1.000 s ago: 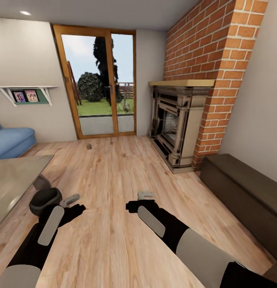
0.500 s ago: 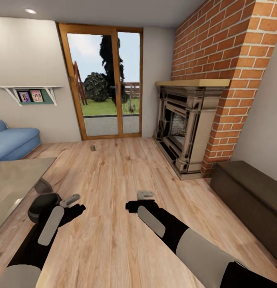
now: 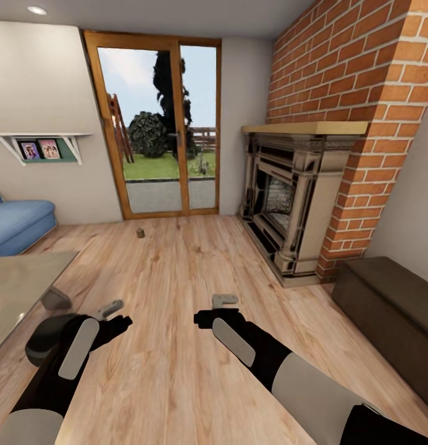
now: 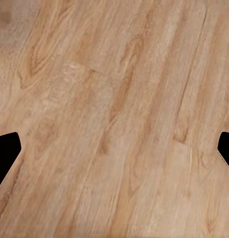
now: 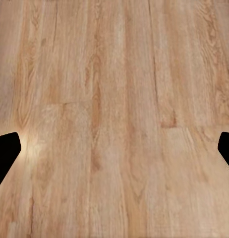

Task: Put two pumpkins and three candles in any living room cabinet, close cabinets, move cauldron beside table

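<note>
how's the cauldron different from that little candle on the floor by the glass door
The cauldron is black, round and wide; the candle is a tan stub, far smaller. The cauldron sits close by the table, partly behind the left arm; the candle stands alone, far off by the glass door. Both rest on the wood floor.

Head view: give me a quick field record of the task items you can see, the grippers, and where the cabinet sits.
candle: on the wood floor near the glass door, upright
cauldron: on the floor beside the table, partly behind the left arm
cabinet: along the right wall past the fireplace, fronts look shut
left gripper: open, empty, over bare floor
right gripper: open, empty, over bare floor
</note>
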